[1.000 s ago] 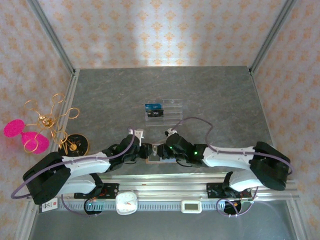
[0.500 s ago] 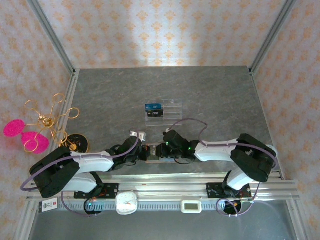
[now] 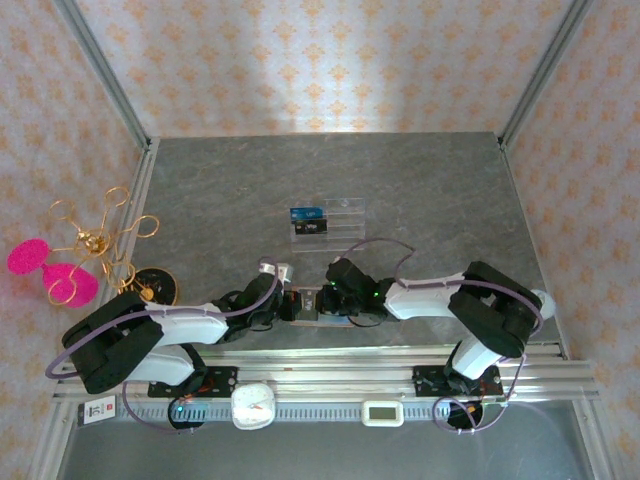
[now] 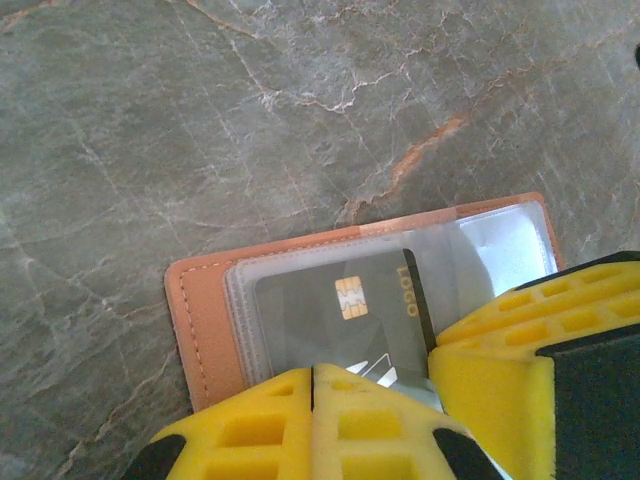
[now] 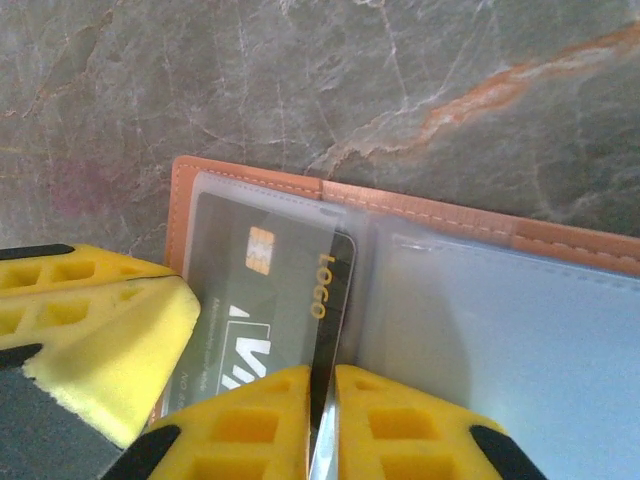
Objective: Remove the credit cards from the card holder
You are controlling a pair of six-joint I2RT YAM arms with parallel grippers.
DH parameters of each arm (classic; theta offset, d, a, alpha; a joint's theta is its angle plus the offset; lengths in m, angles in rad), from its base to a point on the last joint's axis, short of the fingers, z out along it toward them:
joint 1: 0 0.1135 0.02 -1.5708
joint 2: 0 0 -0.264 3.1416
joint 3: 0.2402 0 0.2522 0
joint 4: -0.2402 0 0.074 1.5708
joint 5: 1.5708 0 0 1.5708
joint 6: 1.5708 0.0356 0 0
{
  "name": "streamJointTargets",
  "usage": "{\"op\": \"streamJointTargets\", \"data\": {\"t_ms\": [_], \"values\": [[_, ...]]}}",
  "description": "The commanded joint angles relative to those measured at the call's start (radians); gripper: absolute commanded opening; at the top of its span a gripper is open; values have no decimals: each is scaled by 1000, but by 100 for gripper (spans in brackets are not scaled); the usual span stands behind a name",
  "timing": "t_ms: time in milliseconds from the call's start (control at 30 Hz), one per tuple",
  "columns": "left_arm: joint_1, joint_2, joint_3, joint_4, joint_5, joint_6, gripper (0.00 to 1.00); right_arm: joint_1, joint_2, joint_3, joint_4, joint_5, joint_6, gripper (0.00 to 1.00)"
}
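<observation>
The tan-brown card holder [image 3: 312, 304] lies open near the table's front edge between both grippers. A dark credit card [image 4: 340, 310] with a gold chip sits in its clear pocket on the brown leather [image 4: 200, 320]. My left gripper [image 4: 313, 385] is shut, its tips resting on that pocket. My right gripper [image 5: 325, 400] is closing on the dark credit card [image 5: 270, 290], at the edge poking out of the pocket. A bright blue card [image 3: 305, 213] and a darker card [image 3: 313, 227] rest in the clear acrylic rack [image 3: 340, 218] farther back.
A gold wire stand with pink discs [image 3: 85, 245] rises at the left edge on a dark round base [image 3: 150, 288]. A white clock [image 3: 253, 405] and a small display [image 3: 382, 412] sit on the front rail. Wallpapered walls enclose the table.
Both arms' rear links have swung in toward the middle, the right most. The grippers have stayed at the wallet, shifting only slightly.
</observation>
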Motion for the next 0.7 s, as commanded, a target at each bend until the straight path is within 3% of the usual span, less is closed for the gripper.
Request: {"op": "streamJointTargets", "data": {"t_ms": [0, 100, 200, 400, 667], "values": [[-10, 46, -27, -25, 30, -14, 0, 2, 40, 21, 44, -50, 11, 15], [-16, 62, -29, -12, 41, -17, 0, 2, 51, 30, 53, -63, 8, 11], [-18, 54, -29, -15, 39, -17, 0, 2, 58, 37, 41, -60, 6, 0], [-8, 10, -44, -37, 15, -12, 0, 3, -40, -14, -56, 65, 37, 0], [1, -27, -14, -76, 9, 15, 0, 3, -86, -56, -106, 91, 44, 0]]}}
